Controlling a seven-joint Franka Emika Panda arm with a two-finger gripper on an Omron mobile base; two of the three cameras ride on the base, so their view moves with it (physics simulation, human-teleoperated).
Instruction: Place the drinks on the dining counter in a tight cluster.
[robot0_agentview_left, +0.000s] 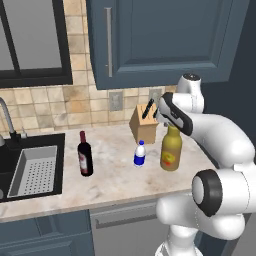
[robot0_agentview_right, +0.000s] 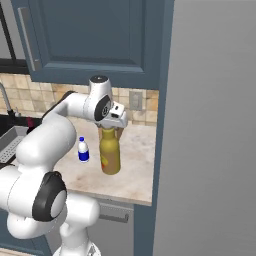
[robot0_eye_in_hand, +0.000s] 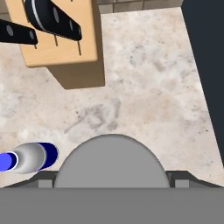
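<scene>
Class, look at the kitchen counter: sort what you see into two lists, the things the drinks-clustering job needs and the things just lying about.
Belongs to the job:
- mustard-yellow bottle, under the gripper
- wine bottle
- small blue-labelled bottle

Just lying about:
- wooden knife block
- black sink with its perforated tray
- wall outlet

Count on the worktop (robot0_agentview_left: 115, 185):
- 3 bottles: 1 mustard-yellow bottle (robot0_agentview_left: 171, 148), 1 dark wine bottle (robot0_agentview_left: 85, 154) with red top, 1 small clear bottle (robot0_agentview_left: 140, 153) with blue label.
- 1 wooden knife block (robot0_agentview_left: 144, 123); hand view shows 2 black knife handles (robot0_eye_in_hand: 65, 24) in it, plus empty slots.
- 1 black sink (robot0_agentview_left: 25, 170) holding 1 grey perforated tray (robot0_agentview_left: 35, 170), 1 faucet (robot0_agentview_left: 7, 120).
- 2 wall outlets (robot0_agentview_left: 116, 100) on the tile.
- 1 window (robot0_agentview_left: 32, 42), 1 upper cabinet door (robot0_agentview_left: 165, 35) with 1 bar handle (robot0_agentview_left: 109, 42).
</scene>
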